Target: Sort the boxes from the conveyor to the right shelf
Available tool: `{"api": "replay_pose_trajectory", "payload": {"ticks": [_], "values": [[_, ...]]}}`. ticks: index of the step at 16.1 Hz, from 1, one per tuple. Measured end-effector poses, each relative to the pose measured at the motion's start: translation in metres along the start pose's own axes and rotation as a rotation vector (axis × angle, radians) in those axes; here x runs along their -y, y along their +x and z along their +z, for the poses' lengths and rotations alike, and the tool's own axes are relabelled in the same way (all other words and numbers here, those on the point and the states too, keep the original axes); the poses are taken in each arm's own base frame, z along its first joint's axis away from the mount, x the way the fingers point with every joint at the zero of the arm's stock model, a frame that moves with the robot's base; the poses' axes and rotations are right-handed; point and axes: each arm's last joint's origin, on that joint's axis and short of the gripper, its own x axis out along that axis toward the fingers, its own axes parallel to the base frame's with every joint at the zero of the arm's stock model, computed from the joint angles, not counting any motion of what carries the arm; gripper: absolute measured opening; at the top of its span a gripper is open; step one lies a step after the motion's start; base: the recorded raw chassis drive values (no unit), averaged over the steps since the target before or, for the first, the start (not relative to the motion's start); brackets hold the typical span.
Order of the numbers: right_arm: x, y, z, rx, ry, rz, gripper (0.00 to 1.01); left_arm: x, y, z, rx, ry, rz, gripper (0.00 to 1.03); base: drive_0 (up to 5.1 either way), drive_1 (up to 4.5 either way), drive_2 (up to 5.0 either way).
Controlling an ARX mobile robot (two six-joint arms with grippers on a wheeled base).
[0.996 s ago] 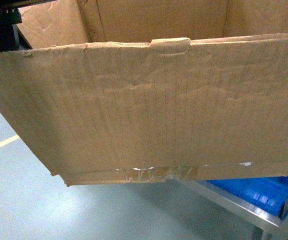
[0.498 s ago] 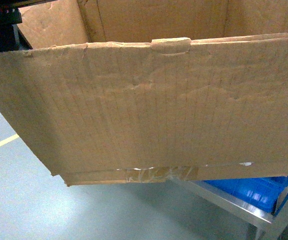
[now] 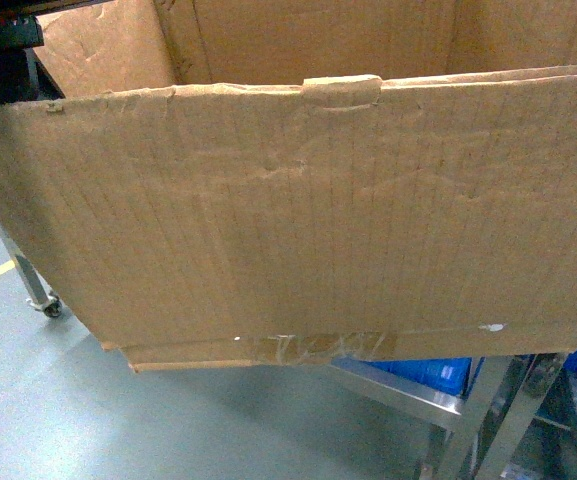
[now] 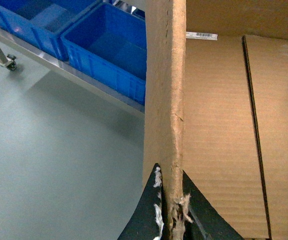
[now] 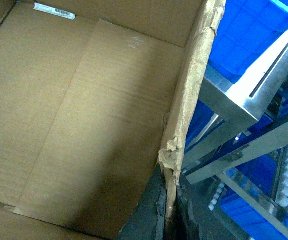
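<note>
Large brown cardboard box [image 3: 308, 210] fills nearly the whole head view, open top up, near wall facing the camera, clear tape [image 3: 313, 347] along its bottom seam. The box hangs clear of the grey-green floor [image 3: 58, 420], carried between both arms.

Left gripper [image 4: 169, 210]: dark jaws clamped on the box's left wall, one finger either side of the ragged cardboard edge. Right gripper [image 5: 167, 210]: jaws likewise clamped on the right wall at a torn spot of its top edge.

Inside the box, a small white label strip [image 5: 54, 10] sits at the far end of the bottom panel.

Left wrist view: blue plastic bins [image 4: 104, 47] on a steel rail beside the box, a caster wheel [image 4: 10, 62] at the far left. Right wrist view: steel-framed rack [image 5: 243, 125] just beside the box's right wall, white roller wheels [image 5: 285, 181] along its lower rails, blue bins behind the frame
</note>
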Motion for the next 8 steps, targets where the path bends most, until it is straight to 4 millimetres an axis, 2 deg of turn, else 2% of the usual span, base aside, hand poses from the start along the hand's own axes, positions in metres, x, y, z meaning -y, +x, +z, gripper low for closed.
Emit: {"api": "replay_pose_trajectory", "payload": {"ticks": [8], "values": [[0.0000,0.0000,0.0000,0.000,0.000,0.000,0.02,0.0000,0.0000,0.0000,0.000,0.000,0.000,0.02,-1.0,-1.03,-1.0]]}}
